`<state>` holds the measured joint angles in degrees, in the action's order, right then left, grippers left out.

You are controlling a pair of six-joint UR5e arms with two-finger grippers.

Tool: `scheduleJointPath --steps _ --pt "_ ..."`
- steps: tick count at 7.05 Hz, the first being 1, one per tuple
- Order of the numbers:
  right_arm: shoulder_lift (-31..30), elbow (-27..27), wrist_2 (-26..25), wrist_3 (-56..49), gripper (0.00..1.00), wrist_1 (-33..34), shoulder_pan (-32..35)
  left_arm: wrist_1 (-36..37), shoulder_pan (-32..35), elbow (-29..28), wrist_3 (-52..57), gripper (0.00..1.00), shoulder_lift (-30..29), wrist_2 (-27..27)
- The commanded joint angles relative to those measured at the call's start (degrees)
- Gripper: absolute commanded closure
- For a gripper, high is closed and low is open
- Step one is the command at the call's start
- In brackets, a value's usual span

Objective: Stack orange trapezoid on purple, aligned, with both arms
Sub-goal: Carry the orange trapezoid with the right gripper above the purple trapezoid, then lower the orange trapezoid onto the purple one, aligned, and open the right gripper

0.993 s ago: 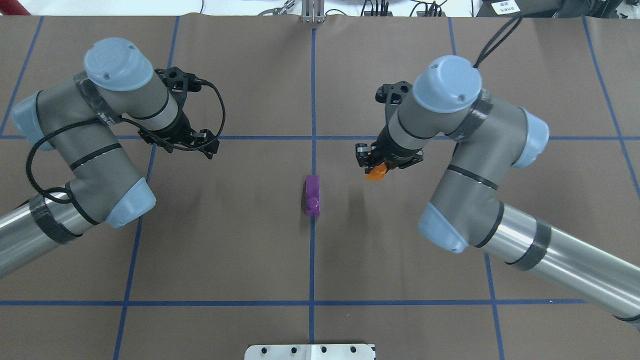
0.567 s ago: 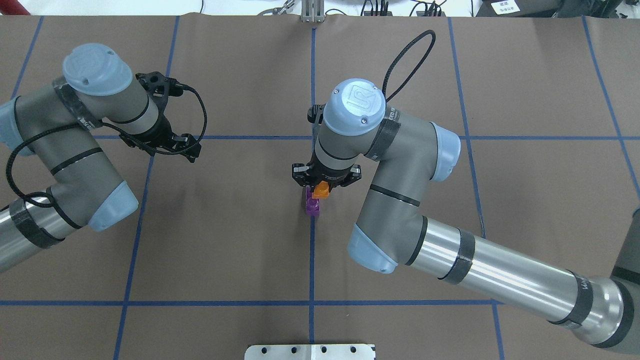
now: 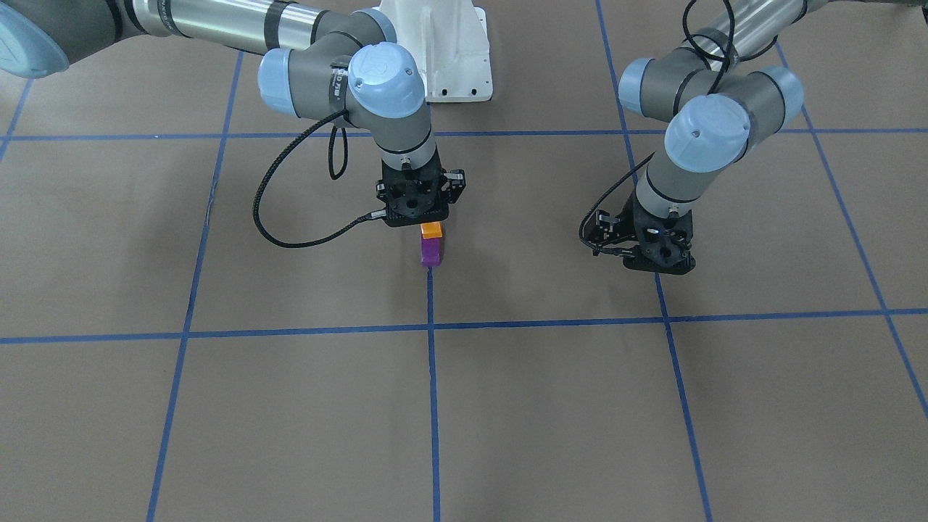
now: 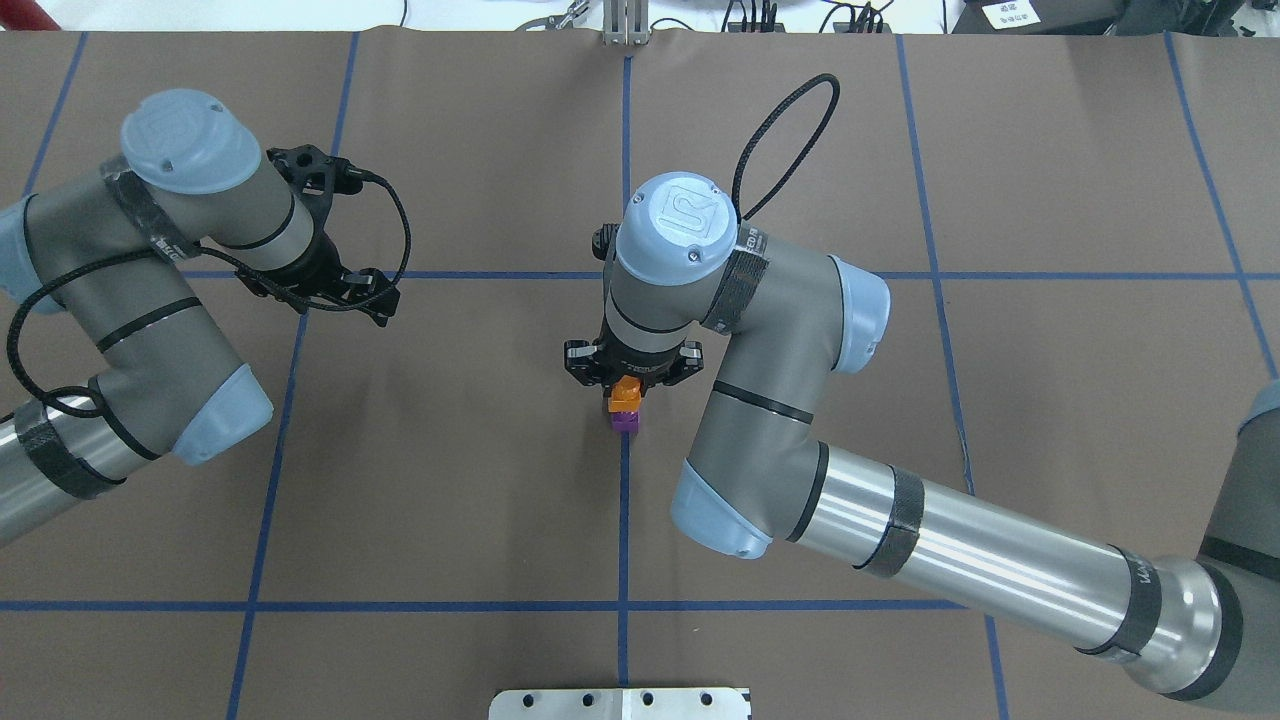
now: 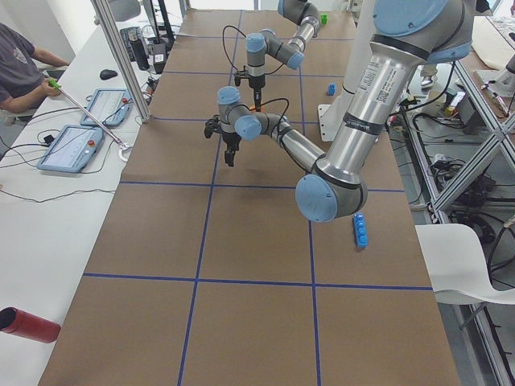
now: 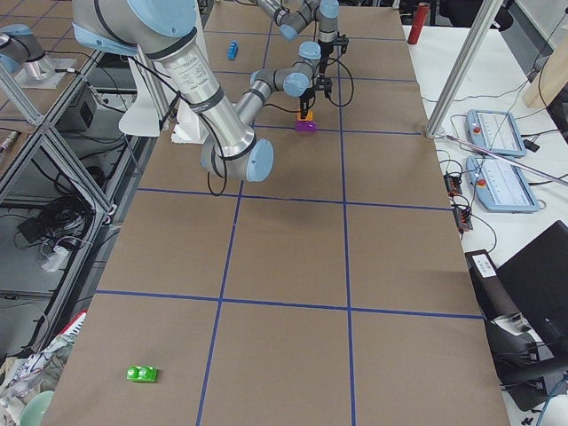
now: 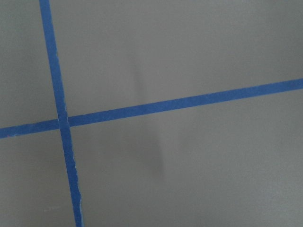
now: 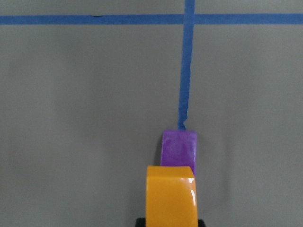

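My right end effector (image 4: 626,381) is clamped on the orange block (image 4: 627,394), directly over the purple block (image 4: 627,421).
Purple block sits on the desk (image 4: 450,500) on a blue tape line (image 4: 623,520). Orange looks in contact with its top; can't confirm seating. My left end effector (image 3: 656,255) hangs well apart from the purple block; can't tell its opening.

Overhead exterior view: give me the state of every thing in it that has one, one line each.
orange trapezoid: gripped, directly over the purple block; seated or not, cannot tell.
purple block: resting on the table, ungripped.
right tool: shut on the orange trapezoid.
left tool: apart from both blocks, holding nothing; open or shut, cannot tell.
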<state>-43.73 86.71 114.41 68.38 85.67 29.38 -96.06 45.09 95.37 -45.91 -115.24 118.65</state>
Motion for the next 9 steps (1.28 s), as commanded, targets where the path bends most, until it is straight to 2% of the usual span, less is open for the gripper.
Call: scheduleJointPath --steps 1,7,9 --pt "-0.1 -0.1 -0.1 0.0 1.0 1.0 -0.5 0.0 0.0 0.3 -0.1 0.0 0.0 0.0" --pt "0.0 -0.1 -0.4 0.1 1.0 2.7 -1.0 0.0 -0.1 0.6 -0.3 0.0 -0.2 0.0" --pt "0.1 -0.1 -2.3 -0.3 1.0 2.7 -2.0 0.0 -0.1 0.7 -0.3 0.0 -0.2 0.0"
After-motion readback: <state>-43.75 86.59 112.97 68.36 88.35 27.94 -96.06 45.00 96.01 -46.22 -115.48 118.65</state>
